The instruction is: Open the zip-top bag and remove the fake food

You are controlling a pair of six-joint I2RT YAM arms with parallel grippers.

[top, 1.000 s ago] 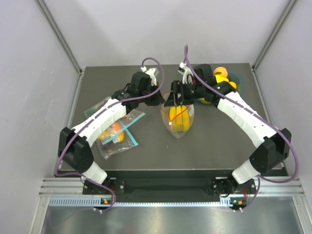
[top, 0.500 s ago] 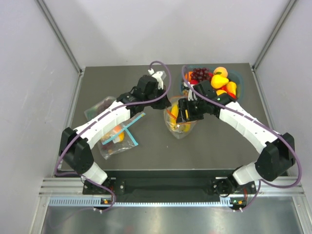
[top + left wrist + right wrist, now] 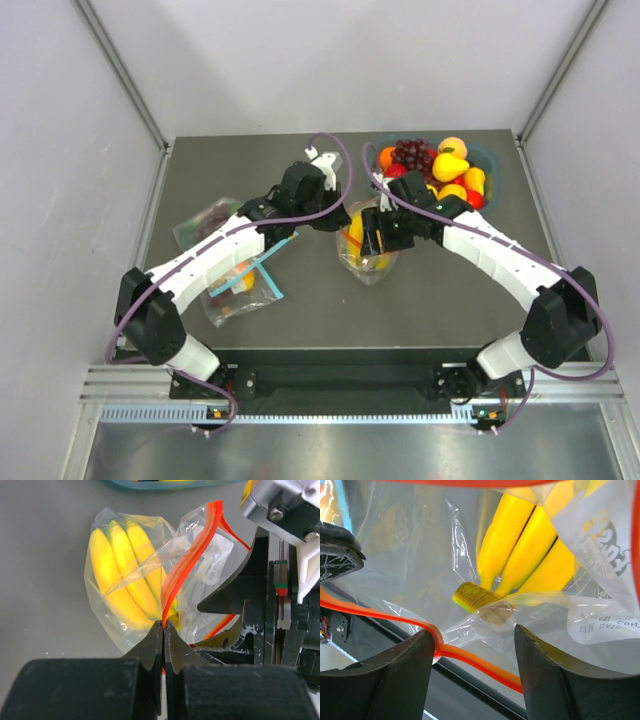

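Nearest on the tabletop (image 3: 450, 290), out to the left, a blue-strip bag (image 3: 243, 285) lies flat with small orange fruit inside, and a second clear bag (image 3: 205, 217) sits just beyond it under the left arm.

Move to the middle and there's the zip-top bag (image 3: 367, 262), resting on the tabletop between the two arms, with both tools at its far, mouth end. The left tool (image 3: 164, 630) is clamped tight, fingers pressed together on the red-orange zip strip (image 3: 192, 560), which curls up and away from the pinch. The right tool (image 3: 474, 632) is spread wide, holding nothing; the other run of the strip and a fold of clear plastic cross the gap between its fingers.

The yellow banana bunch (image 3: 125, 575) is inside the bag, stem toward the mouth, and the white label (image 3: 216, 566) sits beside it.

At the far right corner stands a teal bowl (image 3: 488, 155) heaped with plastic fruit (image 3: 450, 165).
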